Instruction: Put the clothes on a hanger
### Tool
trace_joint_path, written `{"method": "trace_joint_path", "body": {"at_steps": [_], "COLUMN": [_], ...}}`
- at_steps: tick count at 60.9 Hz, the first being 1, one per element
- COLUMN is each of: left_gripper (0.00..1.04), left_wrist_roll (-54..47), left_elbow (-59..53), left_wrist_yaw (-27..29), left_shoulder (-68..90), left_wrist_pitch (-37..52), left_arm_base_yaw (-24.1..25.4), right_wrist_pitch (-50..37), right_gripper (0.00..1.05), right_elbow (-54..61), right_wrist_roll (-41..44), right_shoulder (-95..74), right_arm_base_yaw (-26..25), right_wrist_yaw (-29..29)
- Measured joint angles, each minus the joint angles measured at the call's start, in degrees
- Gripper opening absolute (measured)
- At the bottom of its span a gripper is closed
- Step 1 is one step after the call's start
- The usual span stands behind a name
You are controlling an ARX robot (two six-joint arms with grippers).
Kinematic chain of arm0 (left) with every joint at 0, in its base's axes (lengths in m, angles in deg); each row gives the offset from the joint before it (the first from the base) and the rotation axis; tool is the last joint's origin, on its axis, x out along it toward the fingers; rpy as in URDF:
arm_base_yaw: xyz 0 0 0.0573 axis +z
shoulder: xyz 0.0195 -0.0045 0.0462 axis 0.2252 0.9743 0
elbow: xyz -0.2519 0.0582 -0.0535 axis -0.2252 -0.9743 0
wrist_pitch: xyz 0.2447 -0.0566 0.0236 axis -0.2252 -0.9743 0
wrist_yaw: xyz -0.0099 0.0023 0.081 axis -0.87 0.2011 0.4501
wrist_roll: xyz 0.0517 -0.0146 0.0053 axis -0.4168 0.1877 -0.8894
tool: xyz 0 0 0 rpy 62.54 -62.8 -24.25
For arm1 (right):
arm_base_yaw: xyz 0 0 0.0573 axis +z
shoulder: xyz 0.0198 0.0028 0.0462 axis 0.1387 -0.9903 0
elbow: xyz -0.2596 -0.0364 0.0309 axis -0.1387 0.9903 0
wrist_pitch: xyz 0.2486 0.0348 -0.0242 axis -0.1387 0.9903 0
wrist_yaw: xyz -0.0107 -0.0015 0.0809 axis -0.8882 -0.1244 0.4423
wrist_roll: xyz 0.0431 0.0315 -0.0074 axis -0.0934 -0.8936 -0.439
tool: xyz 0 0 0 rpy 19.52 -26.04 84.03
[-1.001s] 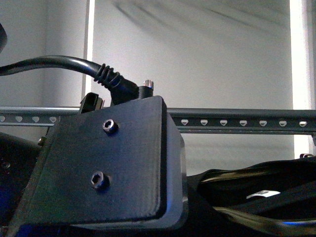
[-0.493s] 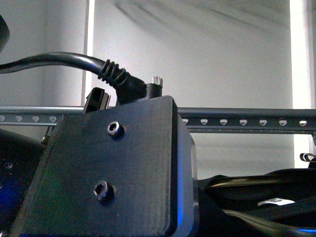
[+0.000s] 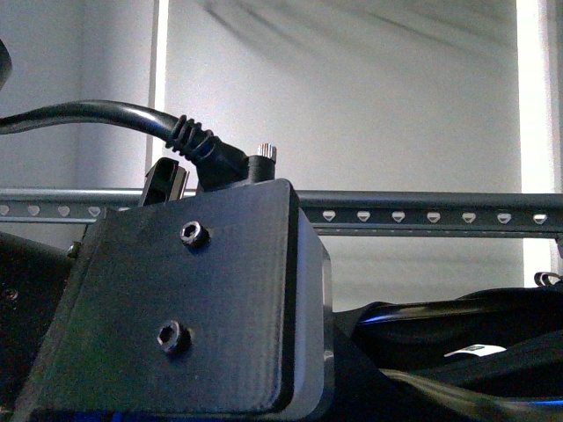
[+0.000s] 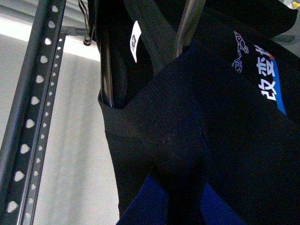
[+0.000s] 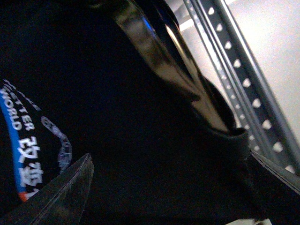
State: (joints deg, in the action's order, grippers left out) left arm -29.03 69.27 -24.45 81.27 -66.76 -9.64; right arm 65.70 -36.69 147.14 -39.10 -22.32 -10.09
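Observation:
The clothes point(image 4: 225, 140), a black T-shirt with white and blue print point(image 4: 269, 86), fill the left wrist view. My left gripper point(image 4: 180, 206) is shut on a fold of the fabric, blue fingers point(image 4: 140, 206) on either side. A metal hook point(image 4: 187, 23) rises from the collar. A grey rail with heart-shaped holes runs beside the shirt. In the right wrist view my right gripper point(image 5: 173, 187) stands open against the clothes point(image 5: 117, 117), under a shiny brass strip point(image 5: 164, 61), with the rail point(image 5: 243, 79) behind. The front view shows the rail point(image 3: 422, 215) above the clothes point(image 3: 457, 325).
A black arm block point(image 3: 193, 299) with two screws and a thick cable point(image 3: 106, 114) fills the left half of the front view and hides part of the rail. A pale wall point(image 3: 352, 105) lies behind the rail. The black T-shirt has a white label point(image 4: 135, 41) in its collar.
The black arm block shifted right half a second ago, then moved back left to nearly where it began. The clothes at lower right moved slightly with it.

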Motion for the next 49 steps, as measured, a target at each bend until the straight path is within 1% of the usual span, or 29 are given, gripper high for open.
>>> {"method": "trace_joint_path", "body": {"at_steps": [6,17,25,39,40,43,45,49], "left_gripper": [0.05,0.05,0.05,0.05,0.05,0.05,0.05,0.05], "left_wrist_roll": [0.00,0.00,0.00,0.00,0.00,0.00,0.00,0.00], "left_elbow": [0.00,0.00,0.00,0.00,0.00,0.00,0.00,0.00], "left_wrist_yaw": [0.00,0.02,0.02,0.02,0.04,0.04,0.04,0.13], "left_shoulder": [0.00,0.00,0.00,0.00,0.00,0.00,0.00,0.00], "left_wrist_pitch": [0.00,0.00,0.00,0.00,0.00,0.00,0.00,0.00], "left_arm_base_yaw": [0.00,0.02,0.02,0.02,0.02,0.02,0.02,0.02], "right_wrist_pitch": [-2.12,-3.93,-4.94,-7.54,-7.87,-9.14,-9.16,-9.84], "right_gripper": [0.97,0.97,0.97,0.97,0.96,0.86,0.83,0.72], "right_elbow": [-3.72,-9.81,-13.49,-18.60,-18.86,-19.71,-20.04,-20.87], "right_wrist_roll": [4.07,7.65,9.05,7.85,7.39,5.84,5.31,3.52], "right_shoulder": [-4.59,-11.89,-17.31,-25.70,-26.21,-27.93,-28.39,-29.59], "right_arm_base_yaw": [0.90,1.99,2.45,4.04,4.20,4.94,5.16,5.75], "right_wrist_yaw": [-0.24,-3.02,-5.49,-9.05,-9.22,-9.68,-9.84,-9.97]}}
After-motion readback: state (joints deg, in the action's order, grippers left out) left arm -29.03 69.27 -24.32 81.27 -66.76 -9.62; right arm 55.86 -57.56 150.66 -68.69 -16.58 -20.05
